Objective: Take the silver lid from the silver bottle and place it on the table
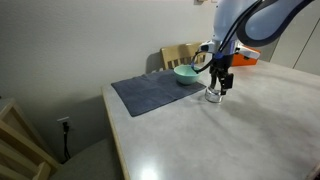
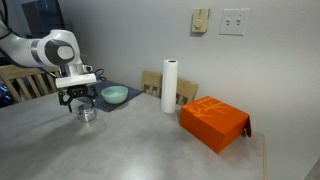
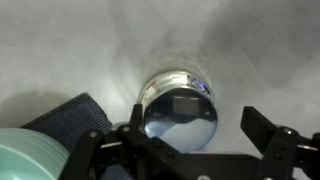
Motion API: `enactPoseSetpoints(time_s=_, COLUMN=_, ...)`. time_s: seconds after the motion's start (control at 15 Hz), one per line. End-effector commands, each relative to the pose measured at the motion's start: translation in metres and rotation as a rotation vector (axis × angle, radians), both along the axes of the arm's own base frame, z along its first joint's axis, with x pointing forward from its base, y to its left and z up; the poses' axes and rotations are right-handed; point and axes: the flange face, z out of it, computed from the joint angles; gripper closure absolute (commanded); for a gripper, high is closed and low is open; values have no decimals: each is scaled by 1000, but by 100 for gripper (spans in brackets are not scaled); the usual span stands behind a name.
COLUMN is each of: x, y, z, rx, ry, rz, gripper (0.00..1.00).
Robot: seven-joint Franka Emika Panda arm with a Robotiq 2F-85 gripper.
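The silver bottle point(image 3: 182, 79) stands upright on the pale table point(image 3: 70, 45), just off the corner of the dark mat. The round shiny silver lid point(image 3: 180, 118) sits on top of it and fills the middle of the wrist view. My gripper point(image 3: 200, 135) is open, directly above the bottle, with one black finger on each side of the lid and not touching it. In both exterior views the gripper point(image 1: 221, 84) point(image 2: 79, 99) hangs straight down over the bottle point(image 1: 214, 97) point(image 2: 87, 114).
A teal bowl point(image 1: 185, 73) point(image 2: 114, 94) point(image 3: 28, 155) sits on a dark grey-blue mat point(image 1: 148, 93) point(image 3: 68, 113) close beside the bottle. A tall white cylinder point(image 2: 169, 85) and an orange box point(image 2: 213, 122) stand farther along the table point(image 1: 240, 135). A wooden chair point(image 1: 180, 54) is behind.
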Motion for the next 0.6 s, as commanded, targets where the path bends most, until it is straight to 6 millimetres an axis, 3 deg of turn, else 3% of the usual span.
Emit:
enactPoseSetpoints(time_s=0.0, x=5, y=-6, z=3, rx=25, ry=4, rz=15, gripper=0)
enactPoseSetpoints(time_s=0.53, x=8, y=-24, z=0, rx=49, ry=3, rz=24, gripper=0)
